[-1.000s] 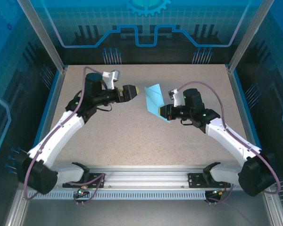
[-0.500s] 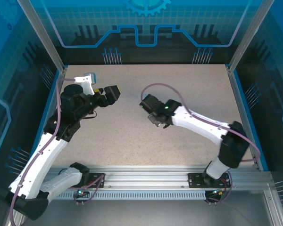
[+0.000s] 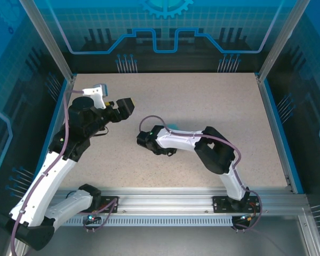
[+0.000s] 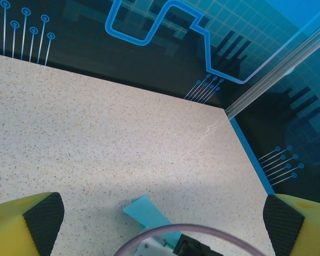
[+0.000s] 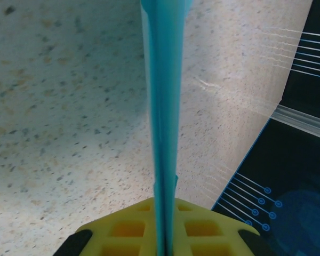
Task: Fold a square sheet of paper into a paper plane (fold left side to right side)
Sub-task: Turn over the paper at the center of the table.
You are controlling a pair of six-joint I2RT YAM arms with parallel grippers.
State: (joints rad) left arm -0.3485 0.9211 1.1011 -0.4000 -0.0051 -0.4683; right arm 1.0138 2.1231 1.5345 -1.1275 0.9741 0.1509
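The right pincer (image 5: 162, 226) is clamped on the paper (image 5: 162, 106). The sheet stands edge-on between its yellow fingers (image 5: 122, 229) and sticks out over the speckled counter (image 5: 53, 106). From above, the right arm (image 3: 181, 140) is bent across the middle of the counter, its wrist just left of centre. The left pincer (image 3: 125, 105) hangs wide apart over the far left part of the counter, touching nothing. In its own view a blue corner of the paper shows low between its pads (image 4: 42, 218).

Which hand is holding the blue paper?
The right hand: it is pinched shut on the paper, while the left hand is wide open and empty.
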